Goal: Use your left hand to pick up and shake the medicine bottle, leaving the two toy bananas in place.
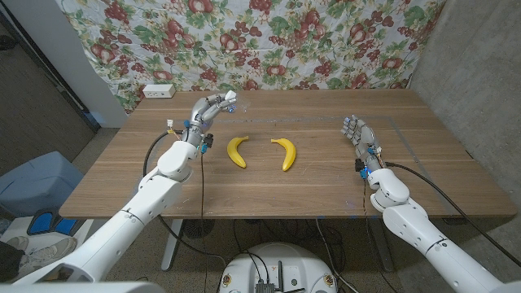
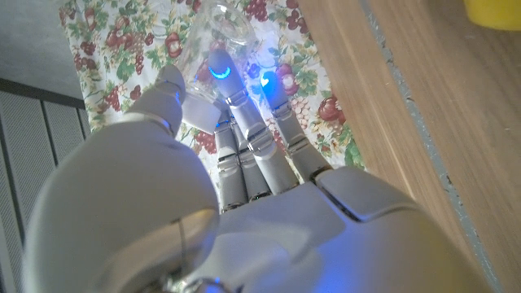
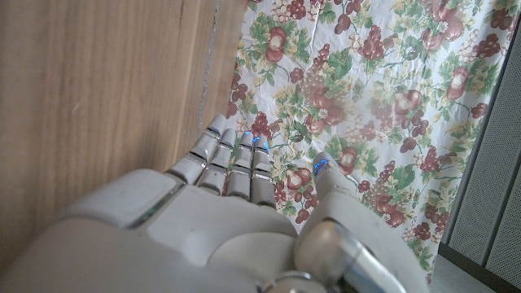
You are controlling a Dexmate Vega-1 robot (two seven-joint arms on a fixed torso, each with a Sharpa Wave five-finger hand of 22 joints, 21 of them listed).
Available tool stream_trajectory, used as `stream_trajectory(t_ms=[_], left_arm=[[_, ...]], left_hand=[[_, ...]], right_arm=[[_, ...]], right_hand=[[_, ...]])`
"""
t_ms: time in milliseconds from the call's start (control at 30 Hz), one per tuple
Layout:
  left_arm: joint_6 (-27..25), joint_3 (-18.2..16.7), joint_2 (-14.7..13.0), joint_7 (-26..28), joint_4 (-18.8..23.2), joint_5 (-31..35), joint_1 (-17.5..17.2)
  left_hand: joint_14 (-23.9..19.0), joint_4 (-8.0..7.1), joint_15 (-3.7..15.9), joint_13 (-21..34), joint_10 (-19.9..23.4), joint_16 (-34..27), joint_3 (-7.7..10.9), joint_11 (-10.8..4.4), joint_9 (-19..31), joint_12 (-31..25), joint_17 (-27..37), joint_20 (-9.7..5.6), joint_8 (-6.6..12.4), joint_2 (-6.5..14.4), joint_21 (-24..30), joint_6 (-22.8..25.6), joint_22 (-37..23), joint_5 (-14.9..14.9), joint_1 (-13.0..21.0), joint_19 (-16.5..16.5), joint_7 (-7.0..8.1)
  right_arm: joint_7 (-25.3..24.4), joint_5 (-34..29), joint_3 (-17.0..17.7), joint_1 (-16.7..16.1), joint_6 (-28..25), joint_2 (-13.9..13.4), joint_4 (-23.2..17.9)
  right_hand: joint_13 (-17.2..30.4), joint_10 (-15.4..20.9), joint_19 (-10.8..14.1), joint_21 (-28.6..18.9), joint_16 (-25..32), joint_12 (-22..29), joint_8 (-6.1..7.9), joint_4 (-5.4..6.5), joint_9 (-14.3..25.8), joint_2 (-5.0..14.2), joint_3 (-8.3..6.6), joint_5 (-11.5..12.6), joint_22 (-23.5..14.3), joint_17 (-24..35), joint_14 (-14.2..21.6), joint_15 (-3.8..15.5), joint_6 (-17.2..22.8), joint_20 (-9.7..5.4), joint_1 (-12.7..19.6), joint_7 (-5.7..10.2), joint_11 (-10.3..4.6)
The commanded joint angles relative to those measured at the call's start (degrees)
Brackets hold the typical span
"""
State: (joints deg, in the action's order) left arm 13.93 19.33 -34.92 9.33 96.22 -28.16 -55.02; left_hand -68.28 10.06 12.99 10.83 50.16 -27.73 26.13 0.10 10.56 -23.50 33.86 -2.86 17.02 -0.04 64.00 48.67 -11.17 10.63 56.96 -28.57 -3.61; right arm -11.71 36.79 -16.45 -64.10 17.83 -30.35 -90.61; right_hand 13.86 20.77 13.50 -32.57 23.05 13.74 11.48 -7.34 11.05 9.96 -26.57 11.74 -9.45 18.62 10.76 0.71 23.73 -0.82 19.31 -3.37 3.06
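Up near the worktop's [image 1: 326, 191] far edge we see the clear medicine bottle [image 1: 230, 98] clamped in our left hand's [image 1: 210, 108] curled fingers [image 2: 234, 106], lifted above the wood. Both toy bananas [image 1: 237, 151] lie mid-worktop. Our right hand [image 1: 356, 133] waits near the right edge, fingers apart and holding nothing.

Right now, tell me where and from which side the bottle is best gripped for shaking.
Grip the bottle around its body from the side, fingers on one face and thumb opposite: it looks small, clear and rounded, so a wrap should suit it. The left robot hand holds it at the fingertips above the table; a deeper hold would probably shake more securely.
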Motion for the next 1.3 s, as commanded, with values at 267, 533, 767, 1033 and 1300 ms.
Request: stream_trajectory(t_ms=[267,533,767,1033,1300], left_arm=[[-18.70,5.39,-9.18,-10.93,3.31,0.11,7.50],[-21.88,7.13,-10.94,-14.77,3.08,0.24,10.08],[-22.59,7.65,-11.52,-15.85,3.04,0.37,10.78],[-20.78,7.02,-11.22,-14.96,2.91,0.21,9.86],[-11.58,4.45,-7.98,-10.19,1.18,0.23,5.83]], left_hand=[[-0.18,-0.35,0.46,19.28,16.37,0.35,1.02,-10.46,5.47,-0.01,0.30,-7.82,0.89,7.75,0.66,8.70,-0.04,0.10,7.71,0.30,3.30],[-0.15,-0.34,0.46,19.24,16.50,0.54,1.09,-10.37,5.46,0.08,0.33,-7.80,0.76,7.74,0.90,8.66,0.01,0.08,7.74,0.43,3.30],[-0.21,-0.33,0.46,19.18,16.54,0.62,1.13,-10.28,5.45,0.20,0.40,-7.79,0.68,7.71,1.06,8.70,0.05,0.07,7.75,0.55,3.33],[-0.25,-0.35,0.46,19.32,16.44,0.77,1.18,-10.32,5.44,0.28,0.45,-7.78,0.59,7.69,1.27,8.79,0.10,0.05,7.73,0.72,3.21],[-0.26,-0.35,0.46,19.46,16.42,0.90,1.23,-10.34,5.43,0.31,0.50,-7.75,0.51,7.69,1.47,8.86,0.13,0.04,7.73,0.80,3.16]], right_arm=[[-0.31,-0.12,-0.34,0.53,-0.28,0.33,0.48],[-0.43,-0.40,-0.49,0.64,-0.19,0.40,0.52],[-0.67,-0.39,-0.55,0.75,-0.32,0.58,0.45],[-0.73,-0.45,-0.55,0.67,-0.28,0.55,0.30],[-0.75,-0.34,-0.45,0.42,-0.17,0.54,0.19]], right_hand=[[0.08,0.58,0.72,0.59,-0.04,-0.07,0.07,-0.12,0.10,-0.54,0.18,0.25,-0.31,0.00,0.66,0.08,0.26,0.14,-0.13,-0.05,0.08],[0.08,0.52,0.81,0.77,-0.10,-0.10,0.06,-0.12,0.10,-0.55,0.19,0.25,-0.31,-0.02,0.61,0.18,0.24,0.17,-0.14,-0.03,0.10],[0.08,0.58,0.88,0.94,-0.13,-0.08,0.06,-0.12,0.10,-0.54,0.20,0.25,-0.32,-0.04,0.64,0.05,0.23,0.16,-0.14,-0.04,0.07],[0.07,0.59,0.96,1.14,-0.15,-0.08,0.07,-0.10,0.10,-0.53,0.22,0.25,-0.32,-0.05,0.70,0.10,0.27,0.17,-0.16,-0.03,0.10],[0.07,0.55,1.02,1.33,-0.20,-0.10,0.05,-0.09,0.10,-0.53,0.23,0.24,-0.33,-0.07,0.69,0.15,0.22,0.18,-0.18,-0.05,0.08]])
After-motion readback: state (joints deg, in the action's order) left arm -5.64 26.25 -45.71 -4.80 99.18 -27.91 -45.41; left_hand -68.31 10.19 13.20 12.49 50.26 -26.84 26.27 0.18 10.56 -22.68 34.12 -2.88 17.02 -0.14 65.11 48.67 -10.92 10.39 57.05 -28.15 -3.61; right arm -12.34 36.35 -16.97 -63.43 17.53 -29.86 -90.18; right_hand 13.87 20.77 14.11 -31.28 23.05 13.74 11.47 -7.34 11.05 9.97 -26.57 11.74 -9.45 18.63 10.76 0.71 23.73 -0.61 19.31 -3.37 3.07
